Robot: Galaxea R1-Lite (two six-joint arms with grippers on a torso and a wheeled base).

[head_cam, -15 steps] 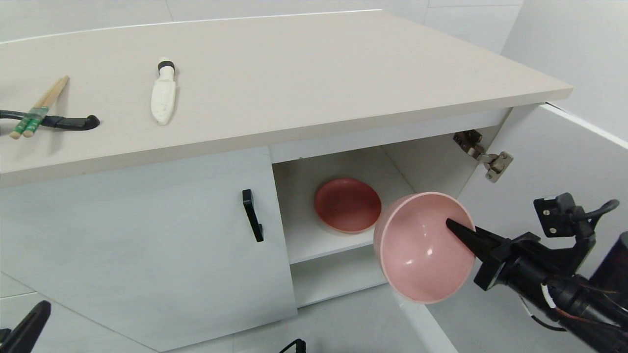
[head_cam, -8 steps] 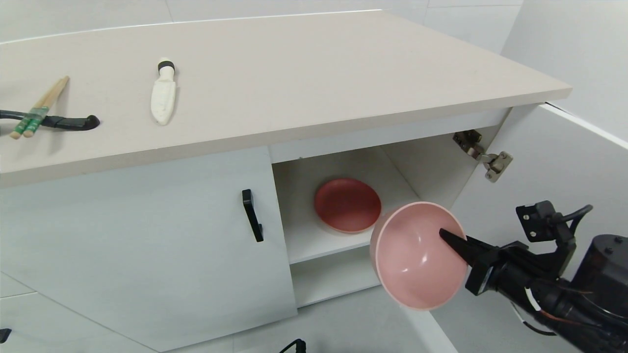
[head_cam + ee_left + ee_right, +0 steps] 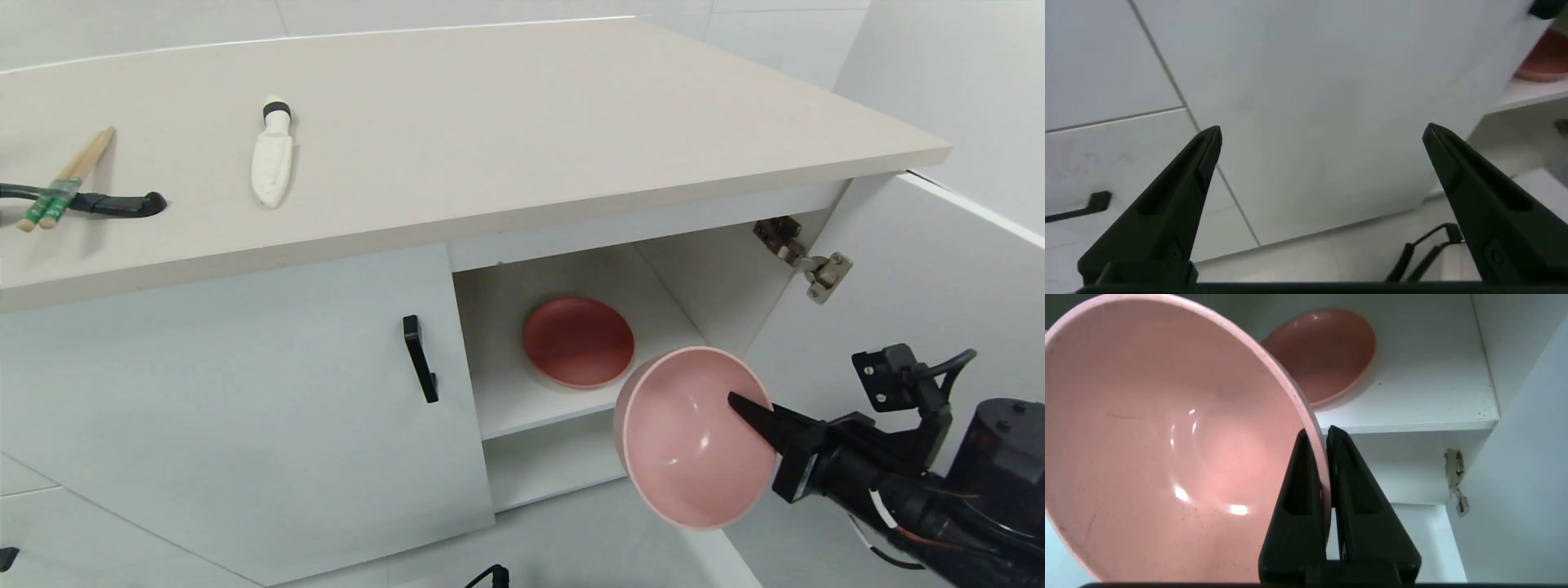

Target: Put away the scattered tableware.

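pink bowl (image 3: 686, 441) tipped on edge before the open cabinet shelf (image 3: 506, 400) | right gripper (image 3: 739, 402) clamped on its rim | red plate (image 3: 578, 341) on shelf (just behind) | left gripper (image 3: 1323, 131) spread wide, facing closed door (image 3: 1331, 98)

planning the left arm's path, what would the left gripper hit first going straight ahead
Most likely the closed cabinet door: it lies straight beyond the open left gripper, though how far is unclear.

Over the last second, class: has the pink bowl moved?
Yes. The bowl has sunk a little and edged left; its top rim now sits lower against the plate on the shelf than a second ago.
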